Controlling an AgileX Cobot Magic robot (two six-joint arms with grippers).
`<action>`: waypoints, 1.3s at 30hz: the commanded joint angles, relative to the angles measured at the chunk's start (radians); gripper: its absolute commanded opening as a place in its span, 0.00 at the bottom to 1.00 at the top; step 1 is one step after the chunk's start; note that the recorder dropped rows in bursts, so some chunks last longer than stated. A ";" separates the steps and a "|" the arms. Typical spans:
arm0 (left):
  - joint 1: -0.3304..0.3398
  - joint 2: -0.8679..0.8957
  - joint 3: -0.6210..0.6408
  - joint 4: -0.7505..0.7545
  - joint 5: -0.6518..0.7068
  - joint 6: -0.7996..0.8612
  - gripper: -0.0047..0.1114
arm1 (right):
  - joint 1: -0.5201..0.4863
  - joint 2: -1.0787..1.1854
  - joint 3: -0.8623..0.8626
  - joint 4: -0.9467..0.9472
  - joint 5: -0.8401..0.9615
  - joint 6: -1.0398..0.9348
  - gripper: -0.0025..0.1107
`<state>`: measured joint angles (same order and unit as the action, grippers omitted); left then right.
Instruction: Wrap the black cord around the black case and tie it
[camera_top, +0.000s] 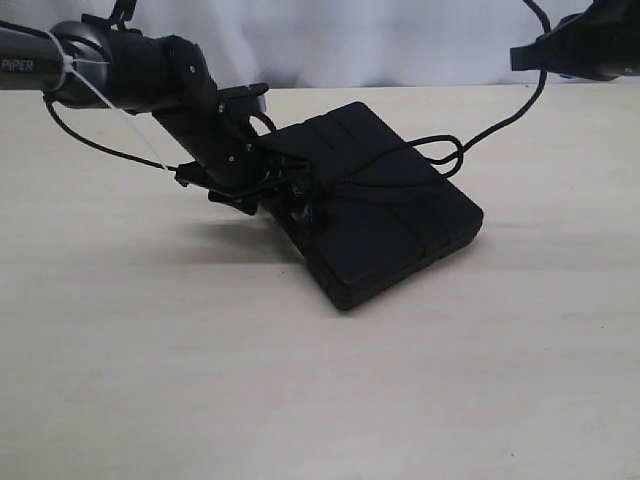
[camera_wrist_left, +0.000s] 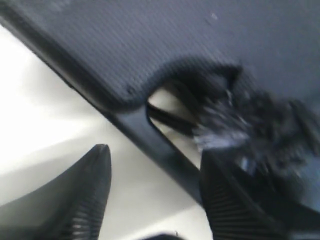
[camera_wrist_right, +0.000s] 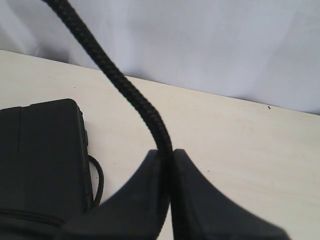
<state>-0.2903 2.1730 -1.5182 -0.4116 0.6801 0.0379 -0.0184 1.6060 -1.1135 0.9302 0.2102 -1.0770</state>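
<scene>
Tying step: black cord (camera_wrist_right: 125, 85) crosses black case (camera_top: 390, 220). Your right claw (camera_wrist_right: 167, 152), beyond the case, clenches the cord. Left claw (camera_wrist_left: 155, 160) gapes, released, astride the case's edge. Next, I judge, draw taut.

The pale table (camera_top: 150, 380) carries the black case (camera_top: 390, 220), nearer its far edge than its near edge. A loop of the black cord (camera_wrist_right: 102, 176) lies on the tabletop beside it.

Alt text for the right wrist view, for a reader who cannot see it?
The right gripper is pinched shut on the black cord, which runs away out of frame. The black case lies on the pale table nearby, more cord looped at its edge.
</scene>
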 joint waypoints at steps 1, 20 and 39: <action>-0.007 0.032 0.000 0.005 -0.055 -0.038 0.48 | -0.004 0.001 -0.004 -0.005 0.003 -0.007 0.06; 0.137 -0.055 -0.002 0.050 -0.004 0.033 0.04 | -0.155 0.006 -0.004 0.003 -0.018 0.096 0.06; 0.249 -0.018 0.088 0.019 -0.079 0.121 0.04 | -0.410 0.239 0.056 -0.004 0.008 0.175 0.06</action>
<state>-0.0507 2.1558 -1.4478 -0.3606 0.6955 0.1884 -0.3917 1.8390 -1.0645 0.9303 0.2694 -0.9269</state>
